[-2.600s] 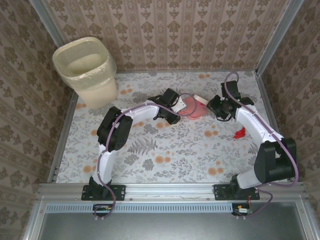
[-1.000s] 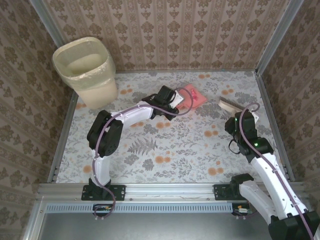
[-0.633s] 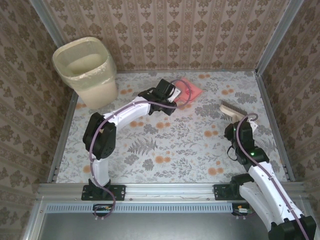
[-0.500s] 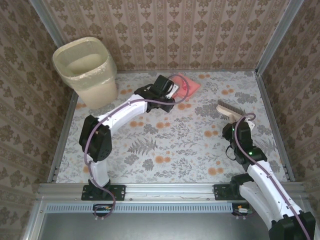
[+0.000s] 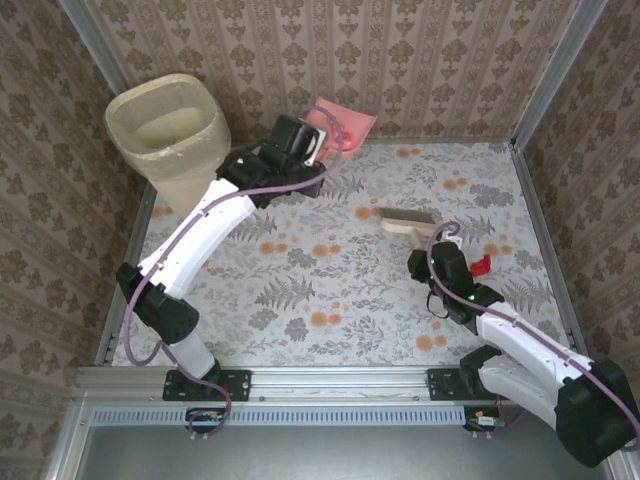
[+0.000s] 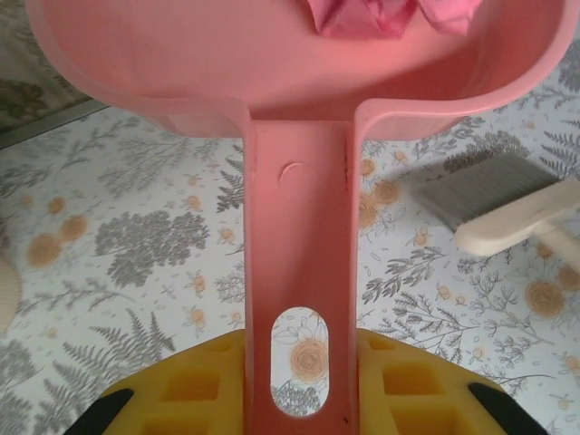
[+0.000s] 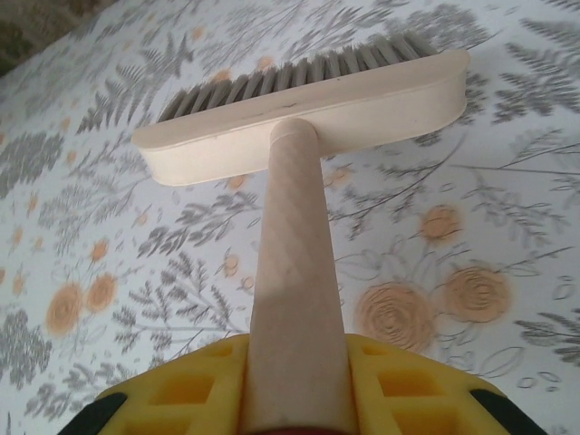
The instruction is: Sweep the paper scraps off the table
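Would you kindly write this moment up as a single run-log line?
left gripper: shut on dustpan, held above table | right gripper: shut on brush | pink scraps: in dustpan | red scrap: on table

Pink paper scraps (image 6: 362,14) in the dustpan (image 6: 299,82) were cut by the left wrist view's top edge. The brush (image 7: 299,136) handle's near end was hidden inside the right pincer (image 7: 294,399). A red scrap (image 5: 482,266) by the tabletop's (image 5: 350,300) right edge was plainly visible.
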